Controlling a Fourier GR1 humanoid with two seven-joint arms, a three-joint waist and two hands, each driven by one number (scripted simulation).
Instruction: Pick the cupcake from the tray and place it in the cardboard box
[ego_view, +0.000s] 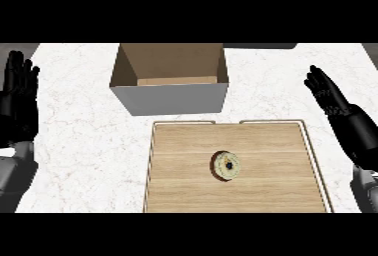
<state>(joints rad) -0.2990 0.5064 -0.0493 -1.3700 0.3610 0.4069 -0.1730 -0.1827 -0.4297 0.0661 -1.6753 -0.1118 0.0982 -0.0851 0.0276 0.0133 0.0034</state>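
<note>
Right hand: the right hand (330, 96) stands at the right edge of the view, fingers straight and pointing up the picture, holding nothing. It hangs over bare counter, off the tray's far right corner.

Left hand: the left hand (18, 92) shows at the left edge, fingers up and relaxed, also carrying nothing. It rests there, well apart from everything the task names.

Nearer hand: judged from where they lie, the right hand is the closer of the two to the cupcake, though neither is near it.

Direction from right hand: the cupcake (228, 165) lies toward the robot and inward, to the left of the right hand, with the tray's right rail between them.

Cupcake: it sits on the wooden tray (184, 192), at about the tray's middle, touching nothing but the boards. From above it reads as a pale round disc with a dark spot in the centre, so it offers no long axis to line the hand up with.

Cardboard box (171, 97): open at the top, standing just beyond the tray's far edge, slightly left of the cupcake's line.

Counter (81, 145): pale marble-like surface under tray and box.

Step in hand: nothing is grasped yet; the reach to the cupcake looks to be the next thing wanted.
</note>
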